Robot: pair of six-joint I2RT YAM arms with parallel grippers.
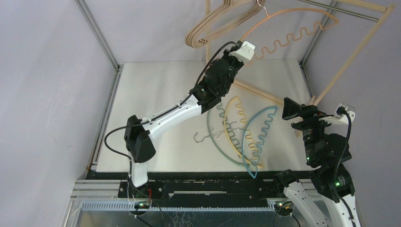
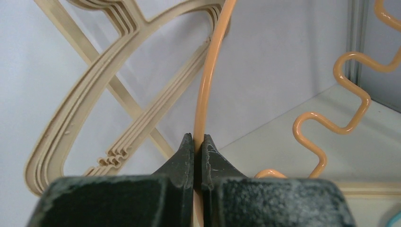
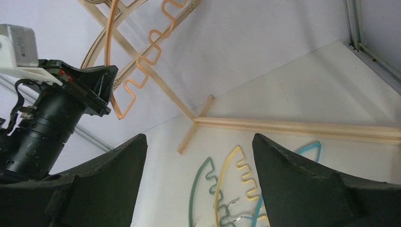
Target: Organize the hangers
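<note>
My left gripper [image 1: 240,45] [image 2: 198,137] is raised at the back, shut on the thin arc of the orange hanger [image 1: 288,12] [image 2: 211,71]. That hanger's wavy edge [image 2: 331,127] curls to the right of the jaws. Several beige hangers [image 1: 213,26] [image 2: 71,127] hang just left of it. Green [image 1: 211,130] [image 3: 191,194], yellow [image 1: 228,113] [image 3: 222,175] and blue [image 1: 265,116] [image 3: 309,145] hangers lie overlapped on the table. My right gripper [image 1: 286,109] [image 3: 198,137] hovers open at the right above them, with nothing between its fingers.
The pale wooden rack frame [image 1: 350,52] leans across the back right, with its metal rod [image 1: 340,10] at the top and its base bar [image 3: 302,126] on the table. Grey walls enclose the left, back and right sides.
</note>
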